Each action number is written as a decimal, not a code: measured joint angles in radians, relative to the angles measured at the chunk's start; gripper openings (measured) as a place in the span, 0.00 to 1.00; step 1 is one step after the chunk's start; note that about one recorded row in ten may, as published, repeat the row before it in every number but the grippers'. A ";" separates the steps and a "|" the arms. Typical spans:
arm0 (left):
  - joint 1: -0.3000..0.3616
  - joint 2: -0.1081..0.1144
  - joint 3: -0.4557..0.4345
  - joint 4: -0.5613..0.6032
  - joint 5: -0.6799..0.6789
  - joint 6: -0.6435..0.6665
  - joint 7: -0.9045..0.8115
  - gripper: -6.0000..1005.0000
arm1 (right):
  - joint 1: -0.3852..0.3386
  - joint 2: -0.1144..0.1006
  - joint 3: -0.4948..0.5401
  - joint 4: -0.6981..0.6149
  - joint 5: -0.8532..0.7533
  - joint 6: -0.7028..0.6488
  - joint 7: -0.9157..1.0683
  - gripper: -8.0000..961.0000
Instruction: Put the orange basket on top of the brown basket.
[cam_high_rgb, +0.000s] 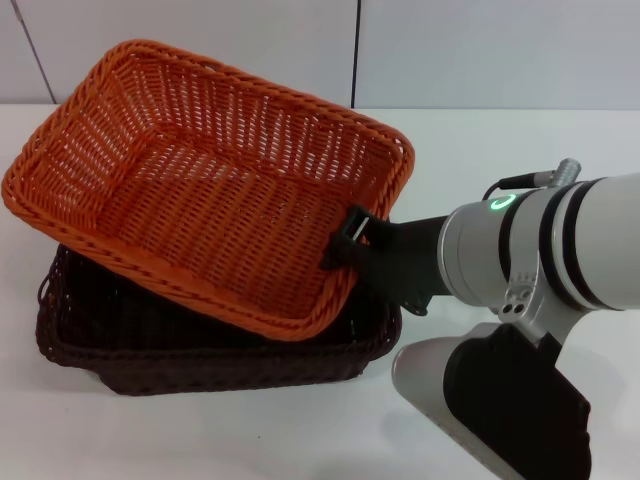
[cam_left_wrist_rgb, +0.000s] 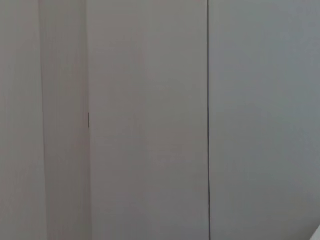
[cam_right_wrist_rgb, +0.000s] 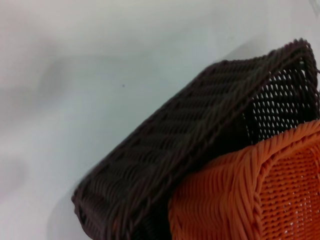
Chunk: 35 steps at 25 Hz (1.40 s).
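The orange basket sits tilted over the brown basket. Its left side is raised and its near-right corner dips into the brown one. My right gripper reaches in from the right and is shut on the orange basket's right rim, with one black finger hooked over the braided edge. In the right wrist view, the brown basket's corner lies on the table with the orange basket overlapping it. My left gripper shows in no view.
The brown basket rests on a white table that runs to a pale panelled wall at the back. My right arm's white forearm crosses the right side. The left wrist view shows only grey wall panels.
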 joint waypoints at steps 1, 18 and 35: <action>0.001 0.000 0.001 0.000 0.000 0.000 -0.003 0.77 | 0.000 0.000 0.000 0.000 0.000 0.000 0.000 0.18; 0.002 0.002 0.014 -0.001 0.006 0.000 -0.006 0.77 | -0.151 -0.002 -0.015 -0.139 -0.010 -0.032 -0.014 0.33; 0.023 0.009 0.024 -0.001 0.009 0.002 0.002 0.77 | -0.273 0.042 -0.213 -0.164 -0.056 0.098 -0.021 0.65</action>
